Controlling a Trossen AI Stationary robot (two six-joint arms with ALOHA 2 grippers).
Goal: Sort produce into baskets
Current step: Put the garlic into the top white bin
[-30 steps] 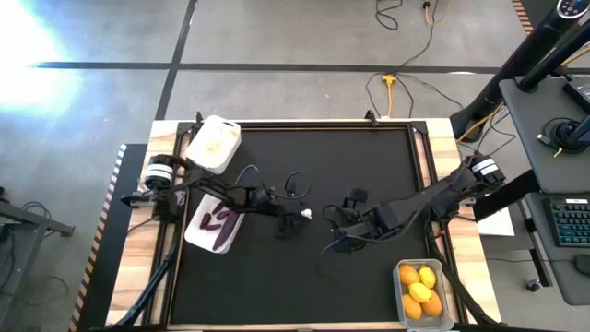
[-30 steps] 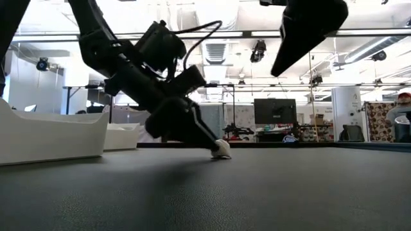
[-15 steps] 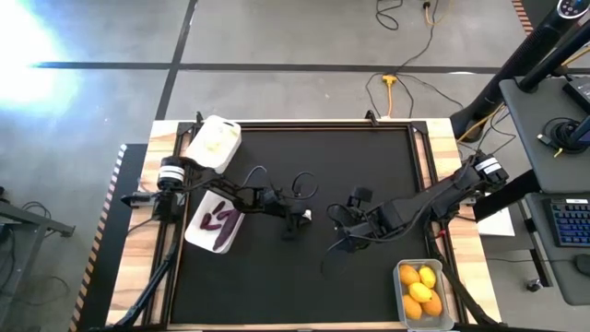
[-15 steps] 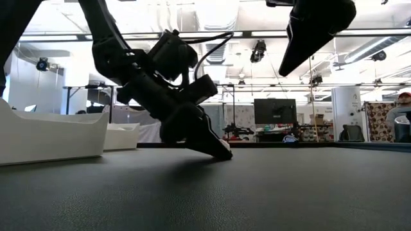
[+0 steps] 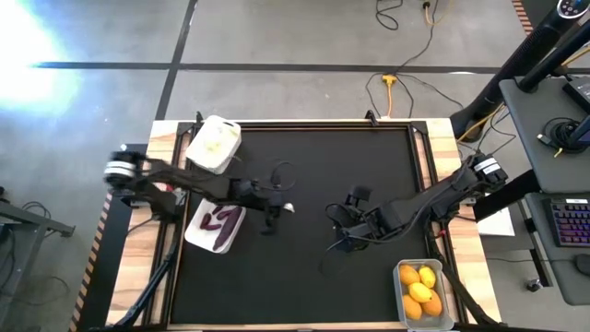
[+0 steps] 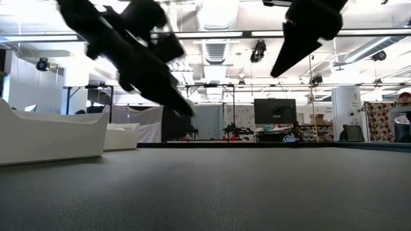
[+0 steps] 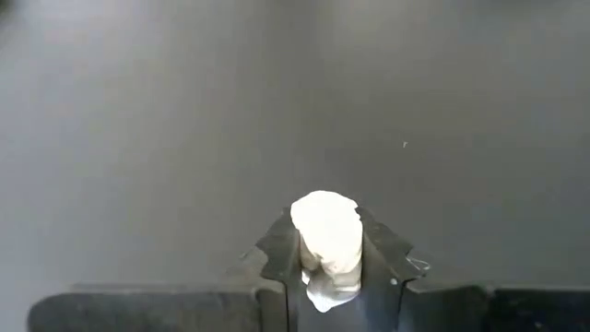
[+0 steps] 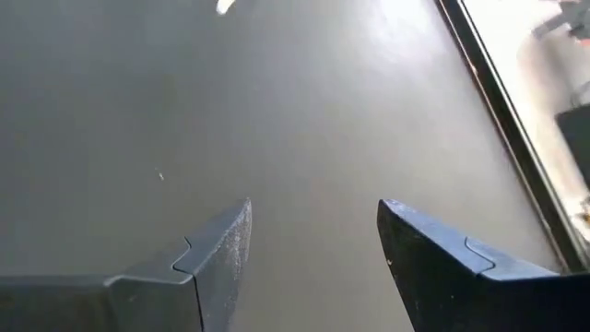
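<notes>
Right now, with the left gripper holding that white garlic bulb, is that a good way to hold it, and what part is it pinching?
The left gripper pinches the white garlic bulb across its rounded middle, one finger on either side, the top poking out beyond the tips. For a small lumpy bulb, that side-to-side pinch looks sensible, likely steadier than nipping its end.

A white garlic bulb (image 7: 326,235) is clamped between the left gripper's (image 7: 327,242) fingers, lifted off the dark surface (image 5: 350,166). A white basket (image 5: 215,143) at the far left corner holds pale pieces. Just nearer, a second white basket (image 5: 197,232) holds dark purple eggplants (image 5: 220,219). At the near right corner, a clear basket (image 5: 402,271) holds yellow and orange fruits (image 5: 420,290).
</notes>
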